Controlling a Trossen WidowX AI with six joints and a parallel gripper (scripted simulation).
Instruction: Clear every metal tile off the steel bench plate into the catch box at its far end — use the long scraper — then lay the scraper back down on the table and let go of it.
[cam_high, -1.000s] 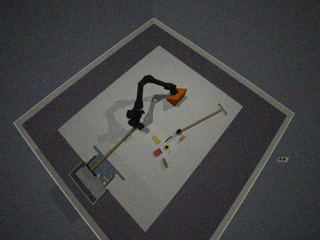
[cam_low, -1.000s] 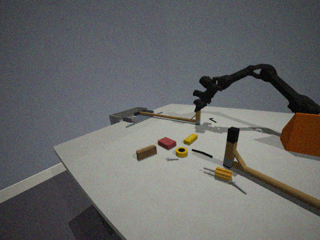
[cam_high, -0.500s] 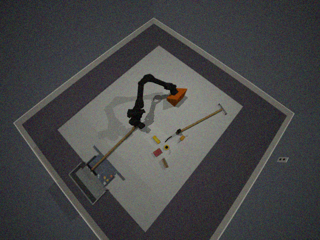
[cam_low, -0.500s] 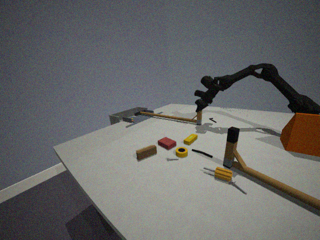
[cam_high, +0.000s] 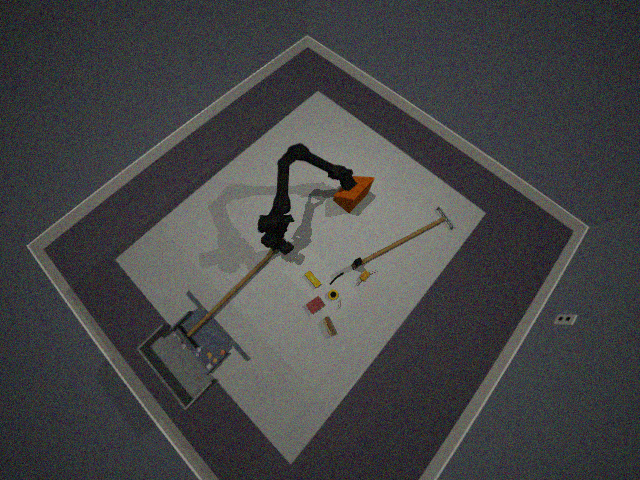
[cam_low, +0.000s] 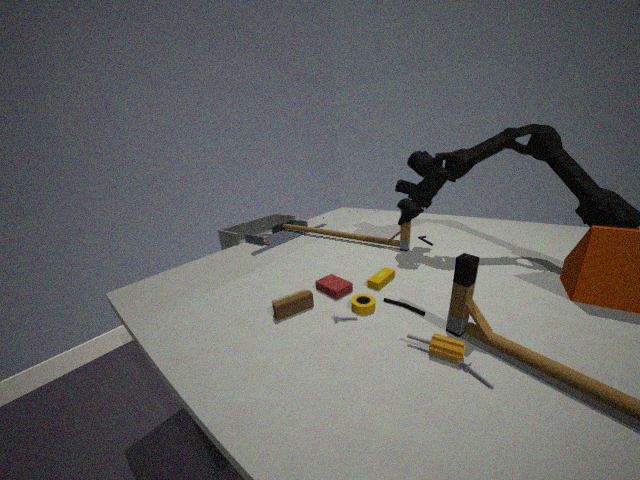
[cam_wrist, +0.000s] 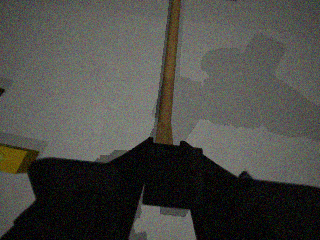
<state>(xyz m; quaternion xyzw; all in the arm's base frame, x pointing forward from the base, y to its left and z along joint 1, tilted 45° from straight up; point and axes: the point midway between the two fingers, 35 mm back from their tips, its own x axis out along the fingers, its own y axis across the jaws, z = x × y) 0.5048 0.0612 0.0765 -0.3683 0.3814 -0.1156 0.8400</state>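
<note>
My gripper (cam_high: 282, 248) (cam_low: 405, 219) (cam_wrist: 166, 143) is shut on the upright grip post of the long scraper. The scraper's wooden handle (cam_high: 237, 289) (cam_low: 341, 236) (cam_wrist: 169, 75) runs out low over the table to the steel plate (cam_high: 216, 330) (cam_low: 281, 240). Its dark blade (cam_high: 189, 339) is at the plate's box end, toward one side. Several small tiles show there: orange ones (cam_high: 214, 360) and a whitish one (cam_high: 209, 365) lie to the side of the blade, and pale ones (cam_high: 197, 350) lie close by the blade. The catch box (cam_high: 180, 359) (cam_low: 227, 239) adjoins the plate; tiles inside it cannot be made out.
A second long wooden tool (cam_high: 403, 242) (cam_low: 558, 369) lies on the table. Between the tools lie a yellow block (cam_high: 312, 279) (cam_low: 381, 279) (cam_wrist: 12, 160), red block (cam_high: 315, 304) (cam_low: 334, 287), tape roll (cam_low: 363, 311), brown block (cam_high: 329, 326) (cam_low: 293, 305) and black strip (cam_low: 405, 306). Raised side pieces flank the plate.
</note>
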